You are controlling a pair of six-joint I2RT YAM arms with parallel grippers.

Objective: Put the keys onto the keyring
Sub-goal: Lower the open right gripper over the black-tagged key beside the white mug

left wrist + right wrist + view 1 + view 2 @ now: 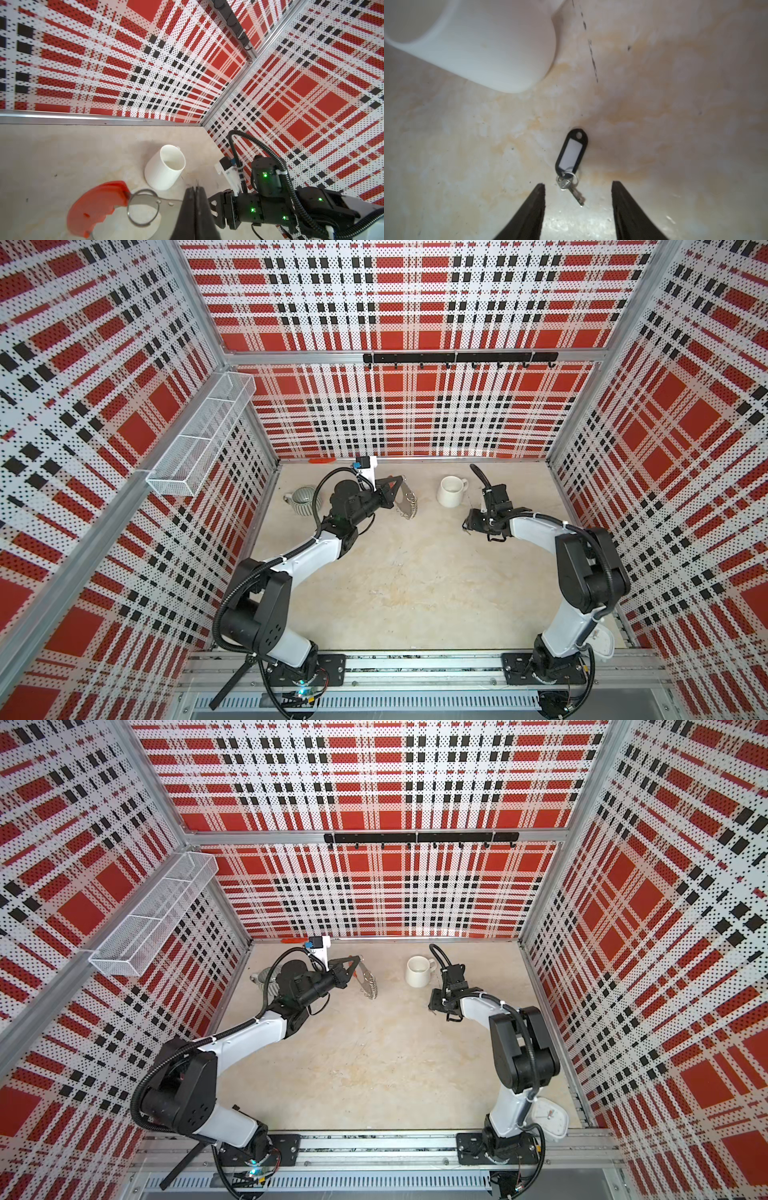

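Note:
In both top views my left gripper is held above the table, shut on the keyring, which hangs from its tip with several small wire rings along its edge. In the left wrist view the fingers are pressed together beside the grey hoop's red-orange section and one wire ring. My right gripper is open and low over the table. The keys, a black tag with a pale window and a small silver key, lie flat between its fingertips, untouched.
A white mug stands just beyond the keys. A green striped mug sits behind the left arm. A red-orange strip lies by the back wall. A mesh basket and a hook rail hang on the walls.

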